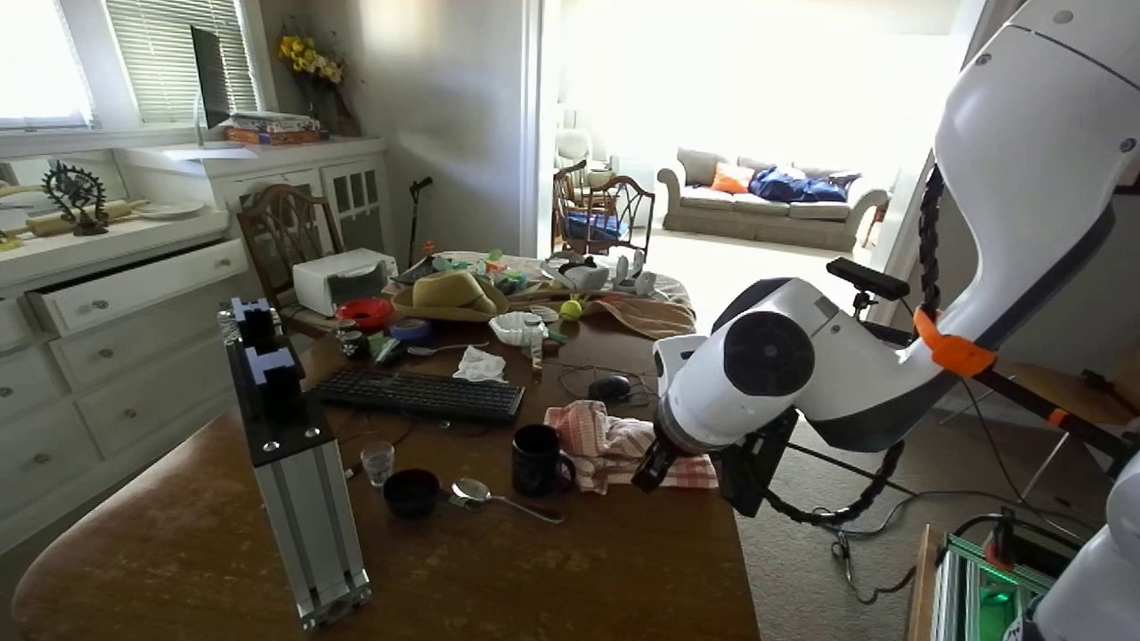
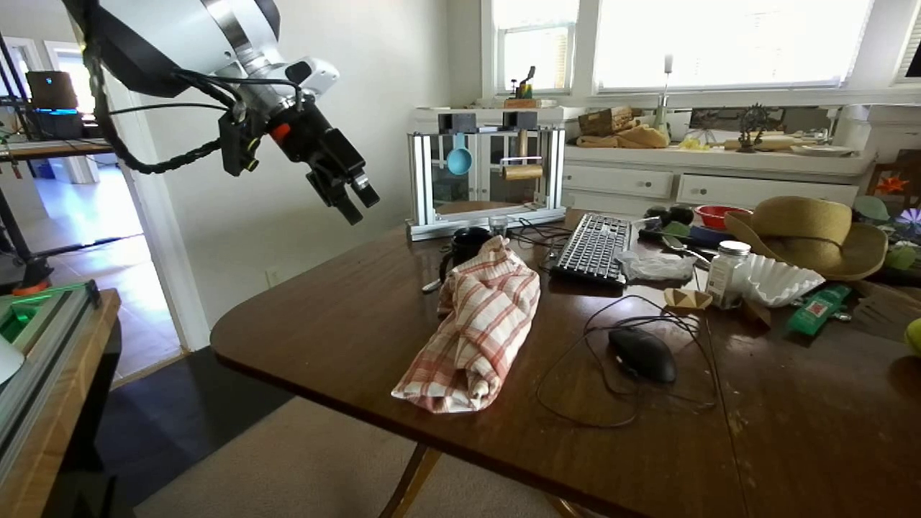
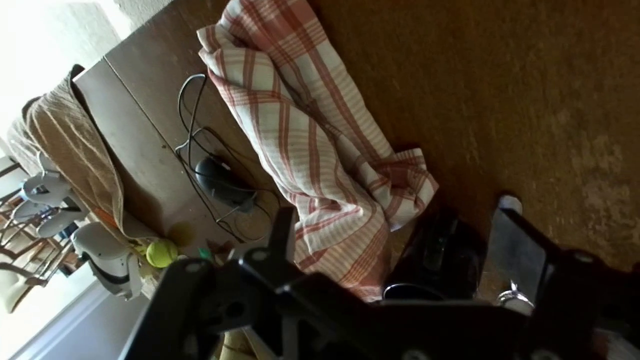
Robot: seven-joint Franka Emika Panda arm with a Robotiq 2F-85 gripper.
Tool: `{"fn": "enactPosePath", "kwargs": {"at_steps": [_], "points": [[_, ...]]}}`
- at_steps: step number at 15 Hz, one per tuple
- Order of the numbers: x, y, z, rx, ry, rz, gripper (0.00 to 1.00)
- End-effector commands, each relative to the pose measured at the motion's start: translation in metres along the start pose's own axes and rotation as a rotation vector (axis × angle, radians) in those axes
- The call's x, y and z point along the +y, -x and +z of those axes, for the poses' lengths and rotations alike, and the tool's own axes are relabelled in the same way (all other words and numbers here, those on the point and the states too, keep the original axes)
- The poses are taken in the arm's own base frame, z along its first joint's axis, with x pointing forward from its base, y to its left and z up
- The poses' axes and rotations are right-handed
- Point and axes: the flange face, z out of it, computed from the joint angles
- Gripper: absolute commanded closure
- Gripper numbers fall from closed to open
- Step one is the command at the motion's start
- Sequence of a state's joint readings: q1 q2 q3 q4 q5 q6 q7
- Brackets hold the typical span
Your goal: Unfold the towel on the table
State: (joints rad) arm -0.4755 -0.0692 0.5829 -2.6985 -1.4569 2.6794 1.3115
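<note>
The towel, white with red-pink stripes, lies bunched in a long folded heap on the table. It shows in both exterior views (image 1: 595,434) (image 2: 493,306) and in the wrist view (image 3: 295,135). The dark brown wooden table (image 1: 552,588) also shows in an exterior view (image 2: 324,316) and the wrist view (image 3: 500,100). My gripper (image 2: 360,204) hangs in the air above the table, apart from the towel. In the wrist view its fingers (image 3: 397,212) are wide apart with nothing held between them. The towel's underside and inner folds are hidden.
A black mug (image 1: 532,461) stands right beside the towel. A spoon (image 1: 508,500), a dark bowl (image 1: 411,492) and a glass (image 1: 378,463) are near it. A mouse with cable (image 2: 642,352), a keyboard (image 2: 593,244) and a metal frame (image 2: 486,226) are also on the table.
</note>
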Motion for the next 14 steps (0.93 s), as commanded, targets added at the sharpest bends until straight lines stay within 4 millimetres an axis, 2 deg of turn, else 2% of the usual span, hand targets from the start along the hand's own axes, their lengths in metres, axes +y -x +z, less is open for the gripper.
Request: {"fn": "enactPosePath", "kwargs": {"at_steps": [1, 9, 14], "points": [[0.000, 0.000, 0.000, 0.003, 0.000, 0.001, 0.00], [0.000, 0.000, 0.000, 0.002, 0.000, 0.000, 0.00], [-0.012, -0.006, 0.009, 0.055, 0.050, -0.008, 0.00]]}}
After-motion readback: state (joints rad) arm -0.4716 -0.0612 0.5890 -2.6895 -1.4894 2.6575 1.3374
